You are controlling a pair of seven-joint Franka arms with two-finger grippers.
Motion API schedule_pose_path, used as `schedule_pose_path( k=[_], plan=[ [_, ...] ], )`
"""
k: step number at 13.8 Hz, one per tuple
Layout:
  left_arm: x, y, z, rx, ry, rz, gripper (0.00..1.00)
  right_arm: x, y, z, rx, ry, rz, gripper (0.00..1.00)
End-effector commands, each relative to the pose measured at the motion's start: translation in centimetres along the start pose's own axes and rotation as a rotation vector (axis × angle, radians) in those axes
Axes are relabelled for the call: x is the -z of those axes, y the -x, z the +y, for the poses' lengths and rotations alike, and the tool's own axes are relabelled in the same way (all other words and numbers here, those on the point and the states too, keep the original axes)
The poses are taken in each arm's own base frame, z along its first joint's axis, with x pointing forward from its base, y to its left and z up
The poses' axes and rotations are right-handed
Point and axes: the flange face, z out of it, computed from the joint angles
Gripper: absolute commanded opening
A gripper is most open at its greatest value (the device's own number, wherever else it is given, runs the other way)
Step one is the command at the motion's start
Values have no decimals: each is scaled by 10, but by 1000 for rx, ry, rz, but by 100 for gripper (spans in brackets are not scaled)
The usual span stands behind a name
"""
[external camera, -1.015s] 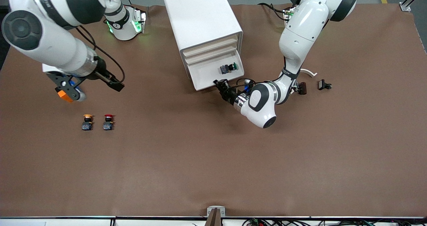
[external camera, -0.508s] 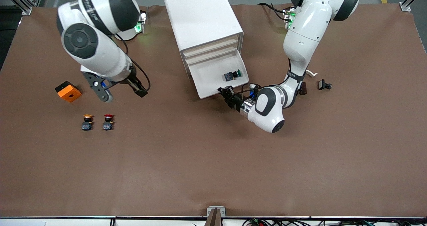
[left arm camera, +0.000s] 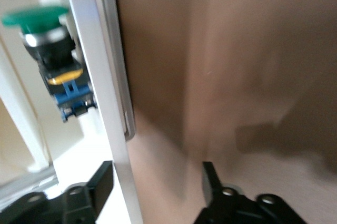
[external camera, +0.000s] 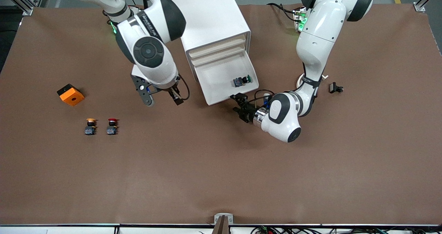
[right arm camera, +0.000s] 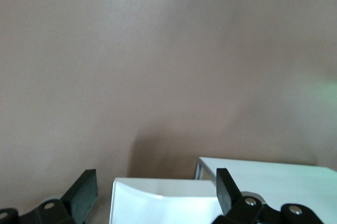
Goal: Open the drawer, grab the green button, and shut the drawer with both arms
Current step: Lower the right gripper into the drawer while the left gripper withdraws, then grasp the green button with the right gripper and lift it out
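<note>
So the drawer [external camera: 226, 83] is pulled well out of the cabinet [external camera: 209, 16] now, noticeably farther than a second ago, and the green button [external camera: 241, 80] has ridden along with it, lying on its side in the tray at the corner toward the left arm's end. The left gripper [external camera: 238, 104] is right at the drawer's front lip; in the left wrist view the fingers [left arm camera: 102, 182] are spread with the front wall between them, one inside the tray and one outside, not clamped on anything, so my guess is it's done pulling and letting go. The bigger change is the right arm: a second ago it was out near the orange block [external camera: 70, 94], and it has swung in beside the cabinet, leaving the block on the table. The right gripper [external camera: 161, 98] now hangs over the bare table just beside the open drawer, fingers [right arm camera: 84, 190] wide apart and empty, with the tray's edge showing between them in its wrist view. The yellow button [external camera: 90, 126] and red button [external camera: 112, 126] haven't budged. Looks to me like opening is basically finished and the right arm is lining up for the grab.
</note>
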Motion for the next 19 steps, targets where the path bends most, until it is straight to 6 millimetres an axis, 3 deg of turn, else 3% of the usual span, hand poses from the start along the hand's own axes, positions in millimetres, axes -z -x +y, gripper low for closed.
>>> schedule_pose_path(
  k=[1, 4, 6, 7, 9, 11, 13, 15, 19],
  plan=[
    [39, 8, -7, -38, 53, 27, 100, 1, 39, -7, -38, -12, 11, 100],
    [107, -5, -3, -28, 170, 1, 100, -20, 83, -19, -86, 6, -28, 100],
    [137, -9, -2, -28, 235, 6, 100, -29, 106, -27, -106, -10, -37, 100],
    [165, -7, -8, -41, 300, 11, 100, -32, 120, -28, -113, -29, -39, 100],
    [205, -22, -1, -67, 365, 8, 100, -37, 138, -31, -137, -67, -48, 100],
    [238, -43, 7, -204, 431, 51, 100, -49, 162, -34, -167, -101, -58, 100],
    [258, -54, 2, -374, 452, 109, 100, -67, 181, -36, -158, -116, -57, 100],
    [274, -64, -6, -385, 492, 219, 100, -91, 203, -36, -130, -111, -43, 100],
    [305, -60, -43, -481, 557, 319, 100, -119, 229, -36, -103, -123, -43, 100]
  ],
)
